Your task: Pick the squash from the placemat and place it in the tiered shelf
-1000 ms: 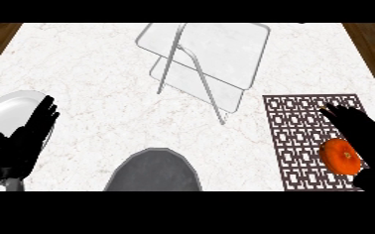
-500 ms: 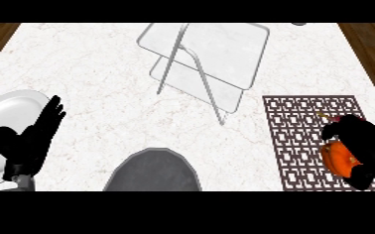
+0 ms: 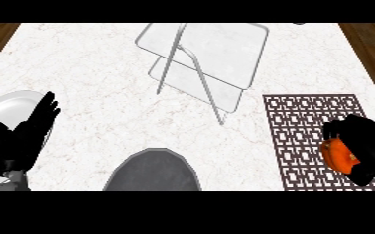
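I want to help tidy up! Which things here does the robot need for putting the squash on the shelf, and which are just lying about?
Needed for the job:
squash, orange, with the right hand curled round it
placemat, under the squash
tiered shelf, where the squash goes

Just lying about:
white plate, at the left edge
dark grey plate, at the near edge
left hand, open, resting by the white plate

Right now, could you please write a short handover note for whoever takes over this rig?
Right hand: curled round the orange squash, over the placemat at the counter's right edge.
Left hand: open, resting at lower left beside a white plate.
Tiered shelf: at top centre, nothing in it.
Done: squash grasped.
Left: lift it, carry it to the shelf, release.
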`<state>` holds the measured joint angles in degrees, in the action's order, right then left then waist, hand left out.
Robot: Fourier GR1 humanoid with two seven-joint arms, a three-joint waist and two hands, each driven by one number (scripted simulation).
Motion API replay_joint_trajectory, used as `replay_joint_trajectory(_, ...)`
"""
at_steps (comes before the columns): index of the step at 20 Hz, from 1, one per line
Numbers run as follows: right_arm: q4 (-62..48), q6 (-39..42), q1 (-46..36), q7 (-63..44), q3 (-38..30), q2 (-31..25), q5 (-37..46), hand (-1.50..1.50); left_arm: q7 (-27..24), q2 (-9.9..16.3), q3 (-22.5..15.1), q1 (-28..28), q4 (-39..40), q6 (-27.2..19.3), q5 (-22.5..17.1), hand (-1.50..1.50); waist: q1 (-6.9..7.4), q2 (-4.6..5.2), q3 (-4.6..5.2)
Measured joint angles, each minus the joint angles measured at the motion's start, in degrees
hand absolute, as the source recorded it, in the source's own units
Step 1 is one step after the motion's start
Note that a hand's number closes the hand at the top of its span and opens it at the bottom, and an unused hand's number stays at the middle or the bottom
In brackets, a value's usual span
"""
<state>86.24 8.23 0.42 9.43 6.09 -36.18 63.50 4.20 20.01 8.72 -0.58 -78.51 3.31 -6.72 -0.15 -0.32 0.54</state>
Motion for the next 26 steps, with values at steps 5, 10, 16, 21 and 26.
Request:
replay_joint_trajectory(5, 6.85, 0.13, 2.45, 1.05, -3.40, 0.53, -2.08, 1.50, -0.16, -1.01, 0.42, 0.90, -0.63, 0.00, 0.43, 0.00, -0.15, 0.14, -0.38)
replay_joint_trajectory(10, 16.56, 4.61, 0.49, -15.34, 3.70, 14.09, 0.77, 1.50, 0.53, -0.86, 0.23, 0.16, -0.79, 0.25, 0.59, 0.00, 0.58, 0.08, -0.29)
replay_joint_trajectory(16, 20.28, 5.67, -5.46, -36.61, 13.79, 30.20, 5.58, 1.50, 0.80, -1.06, -0.74, -0.52, -0.98, 0.58, 1.07, 0.00, 2.34, -0.03, -0.17)
replay_joint_trajectory(21, 24.49, 3.83, -12.19, -56.07, 23.12, 34.38, 3.77, 1.50, 0.90, -1.40, -1.33, -1.18, -0.41, 0.55, 1.54, 0.00, 2.66, -0.09, -0.24)
replay_joint_trajectory(26, 29.46, -0.62, -20.16, -70.57, 30.46, 35.41, 1.07, 1.50, 0.78, -1.50, -1.48, -1.07, -0.30, 0.64, 1.72, 0.00, 2.73, -0.29, -0.27)
